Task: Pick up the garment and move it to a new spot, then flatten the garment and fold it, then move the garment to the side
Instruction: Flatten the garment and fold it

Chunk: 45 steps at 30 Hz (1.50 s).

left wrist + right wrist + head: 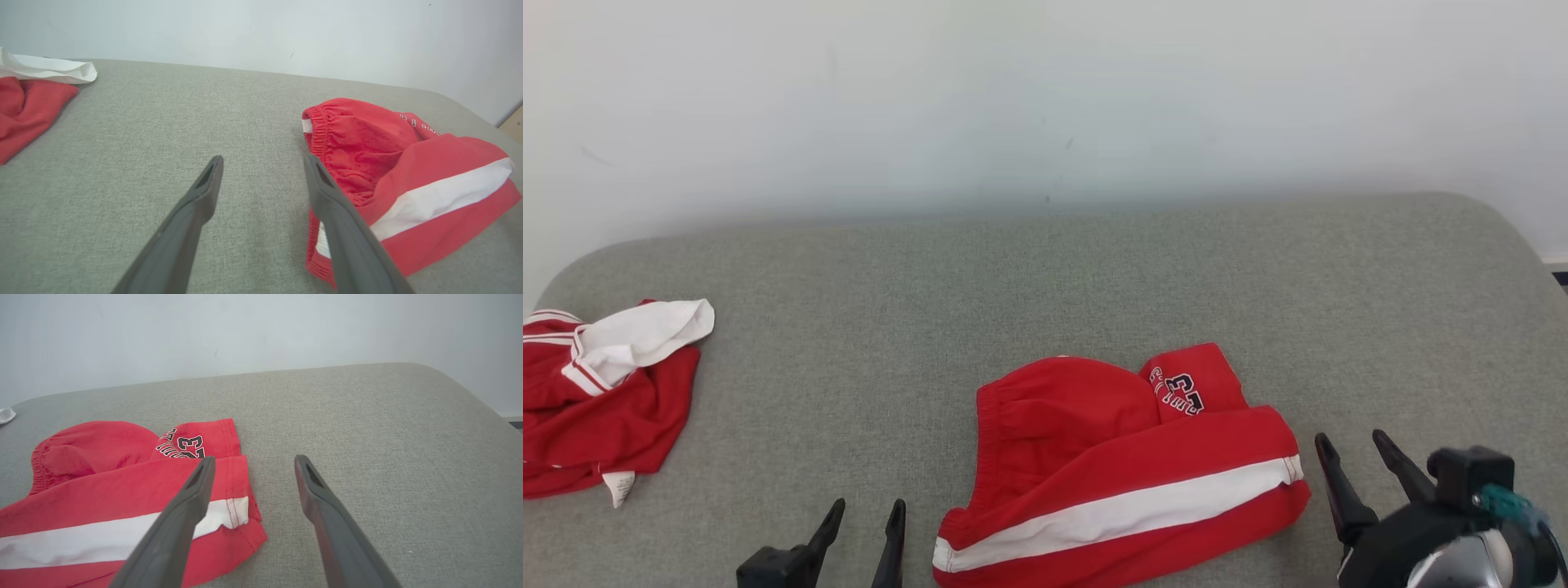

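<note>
**Shorts bunched, both grippers open at their ends**

The shorts (pixel 1119 474) lie near the front middle of the grey cushion (pixel 1045 278), doubled over. A leg with a white stripe (pixel 1127 510) lies across the top. The elastic waistband (pixel 316 126) faces the robot's left, and a printed hem (pixel 192 443) peeks out at the far right.

The left gripper (pixel 867 506) sits just beside the waistband end and the right gripper (pixel 1352 441) just beside the hem end. Both have their fingers spread wide and hold nothing. The tips do not touch the cushion.

The shorts look bunched, not yet flattened or neatly folded, so the step in hand is probably taking hold to spread them out. To do it well:

- Come in low from each end and slip one finger under the top leg.
- Pinch only the top leg, because catching every layer would likely keep the shorts doubled over.
- Close both grippers together and lift level.
- Keep the grippers the same distance apart, so the cloth neither stretches nor sags.

The bare cushion to the right seems the safer spot, since a second garment (pixel 596 392) lies at the far left.
</note>
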### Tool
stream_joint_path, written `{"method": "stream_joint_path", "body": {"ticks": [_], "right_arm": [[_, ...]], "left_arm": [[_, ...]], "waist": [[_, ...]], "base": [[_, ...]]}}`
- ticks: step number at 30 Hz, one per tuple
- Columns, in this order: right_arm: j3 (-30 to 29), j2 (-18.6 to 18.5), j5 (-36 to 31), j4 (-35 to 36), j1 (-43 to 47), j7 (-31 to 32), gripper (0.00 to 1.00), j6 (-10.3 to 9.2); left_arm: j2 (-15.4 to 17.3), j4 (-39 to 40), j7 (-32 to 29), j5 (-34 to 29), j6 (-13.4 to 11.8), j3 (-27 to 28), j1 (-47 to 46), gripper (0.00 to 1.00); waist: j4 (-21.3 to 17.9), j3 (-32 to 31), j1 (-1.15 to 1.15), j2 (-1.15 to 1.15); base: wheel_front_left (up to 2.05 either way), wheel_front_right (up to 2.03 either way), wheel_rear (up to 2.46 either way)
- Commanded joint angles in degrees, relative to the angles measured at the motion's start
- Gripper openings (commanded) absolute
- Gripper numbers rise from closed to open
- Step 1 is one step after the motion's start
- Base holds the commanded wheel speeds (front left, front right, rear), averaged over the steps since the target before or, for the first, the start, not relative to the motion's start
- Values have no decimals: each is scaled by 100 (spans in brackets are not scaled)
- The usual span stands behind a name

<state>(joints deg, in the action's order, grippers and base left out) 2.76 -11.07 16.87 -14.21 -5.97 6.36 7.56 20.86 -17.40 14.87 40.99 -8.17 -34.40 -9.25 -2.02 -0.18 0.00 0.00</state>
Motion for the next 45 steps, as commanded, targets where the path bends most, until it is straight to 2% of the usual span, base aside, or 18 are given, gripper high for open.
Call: {"method": "stream_joint_path", "body": {"ticks": [1,4,11,25,32,40,41,42,43,44,45], "right_arm": [[-65,53,-61,58,145,-117,100,-15],[-168,153,-136,162,377,-337,100,-15],[-189,279,-243,188,676,-459,100,-15],[-17,221,-192,203,500,-376,100,-15],[115,201,-125,141,434,-417,100,-14],[138,185,-105,127,422,-424,100,-14],[141,186,-100,126,423,-423,100,-15],[142,185,-93,126,425,-422,100,-15],[144,186,-96,126,429,-422,100,-14],[149,191,-96,130,431,-424,100,-15],[151,196,-96,134,432,-426,100,-15]], "left_arm": [[11,86,36,-137,-45,81,153,100],[-70,304,32,-389,-74,292,393,100],[-193,213,35,-729,207,365,807,100],[-241,-513,-309,-683,807,33,314,100],[-297,-742,-519,-588,980,-66,67,100],[-311,-835,-584,-506,1064,-102,-14,100],[-312,-851,-608,-489,1064,-107,-23,92],[-311,-867,-627,-474,1090,-115,-32,57],[-311,-873,-634,-458,1105,-121,-39,35],[-311,-881,-639,-446,1105,-126,-45,1],[-313,-885,-634,-436,1103,-128,-49,0]], "waist": [[-12,-66,0,0],[-27,-130,0,0],[-118,-212,0,0],[-163,-68,0,0],[-251,-27,0,0],[-305,-21,0,0],[-308,-21,0,0],[-309,-20,0,0],[-308,-18,0,0],[-307,-17,0,0],[-304,-15,0,0]], "base": [[0,0,0],[0,0,0],[0,0,0],[0,0,0],[0,0,0],[0,0,0],[0,0,0],[0,0,0],[0,0,0],[0,0,0],[0,0,0]]}}
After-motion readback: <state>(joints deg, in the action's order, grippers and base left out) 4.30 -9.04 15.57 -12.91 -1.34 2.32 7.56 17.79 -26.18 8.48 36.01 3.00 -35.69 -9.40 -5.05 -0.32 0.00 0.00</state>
